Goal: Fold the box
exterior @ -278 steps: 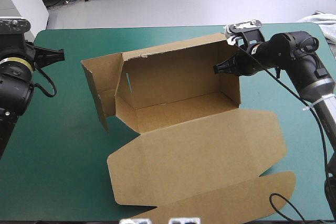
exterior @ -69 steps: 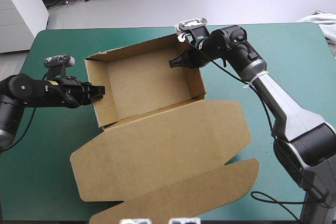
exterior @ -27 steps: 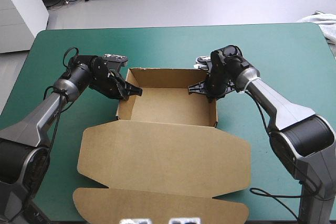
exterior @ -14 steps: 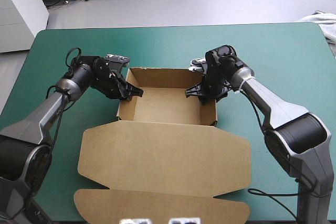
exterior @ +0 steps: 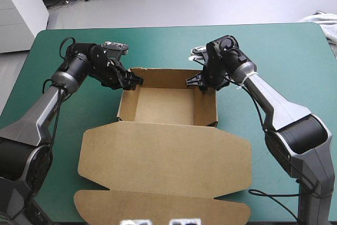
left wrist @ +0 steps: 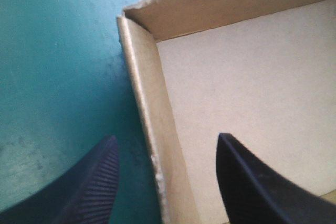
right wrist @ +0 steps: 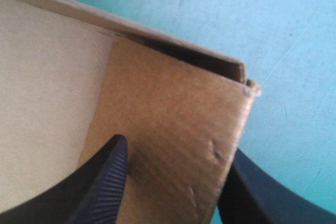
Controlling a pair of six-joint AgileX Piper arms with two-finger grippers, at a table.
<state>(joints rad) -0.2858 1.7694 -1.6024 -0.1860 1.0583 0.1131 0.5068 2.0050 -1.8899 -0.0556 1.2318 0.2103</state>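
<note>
At far corners of box (exterior: 166,104), my left hand (exterior: 136,81) and right hand (exterior: 196,82) both spread, straddling side walls; reckon let go and lift both hands away.

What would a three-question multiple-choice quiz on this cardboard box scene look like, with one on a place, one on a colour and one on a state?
1. Where is the lid?
A. Standing upright behind the tray.
B. Flat, on the tray's near side.
C. Folded down over the tray.

2. What colour is the table cover?
A. Red.
B. White.
C. Teal-green.

3. How do the left gripper's fingers stand?
A. Open, astride the tray's left wall.
B. Shut in a point.
C. Clamped on a cloth.

Answers: B, the lid lies spread flat, nearer the high view's camera than the tray; C, teal-green shows all around the tray; A, one finger is outside the wall, one inside.
</note>
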